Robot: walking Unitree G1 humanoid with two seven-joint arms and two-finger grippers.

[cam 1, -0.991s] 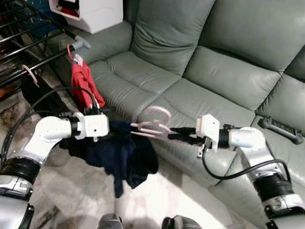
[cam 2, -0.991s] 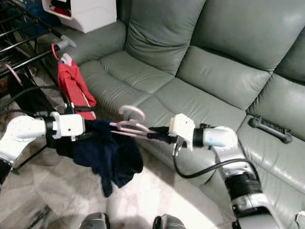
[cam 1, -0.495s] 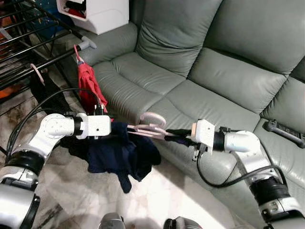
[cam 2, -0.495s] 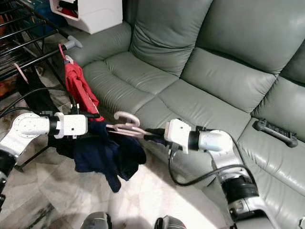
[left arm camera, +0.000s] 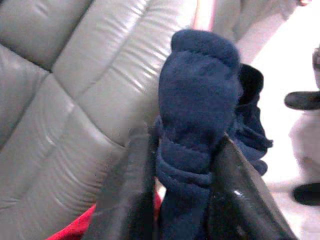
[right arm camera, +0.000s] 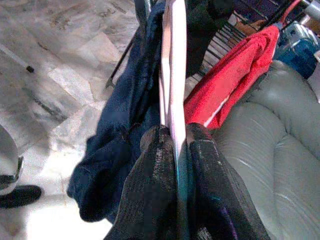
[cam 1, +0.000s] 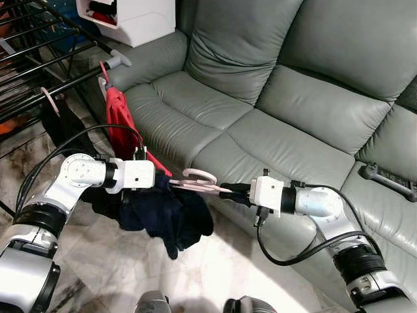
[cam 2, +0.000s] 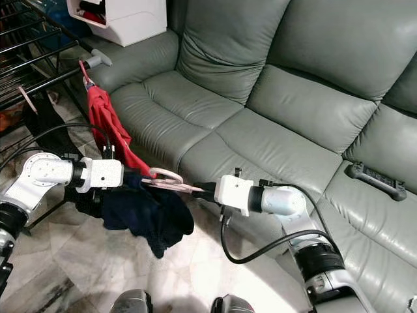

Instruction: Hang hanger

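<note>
Green sofa (cam 1: 306, 98) behind: right tool (cam 1: 225, 192) clamps the pink hanger (cam 1: 195, 182), left tool (left arm camera: 182, 195) clamps the navy garment (cam 1: 166, 215) hanging from it.

A pale pink hanger (cam 1: 195, 182) lies flat at frame centre, a navy garment (cam 1: 166, 215) drooping from its left end.

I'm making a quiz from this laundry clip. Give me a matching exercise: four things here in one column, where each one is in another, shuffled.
1. navy garment
2. pink hanger
3. red garment
4. white box

A. hanging on the drying rack
B. on the sofa armrest
C. pinched in the left gripper
D. clamped in the right gripper

Pairs: 1-C, 2-D, 3-A, 4-B
</note>
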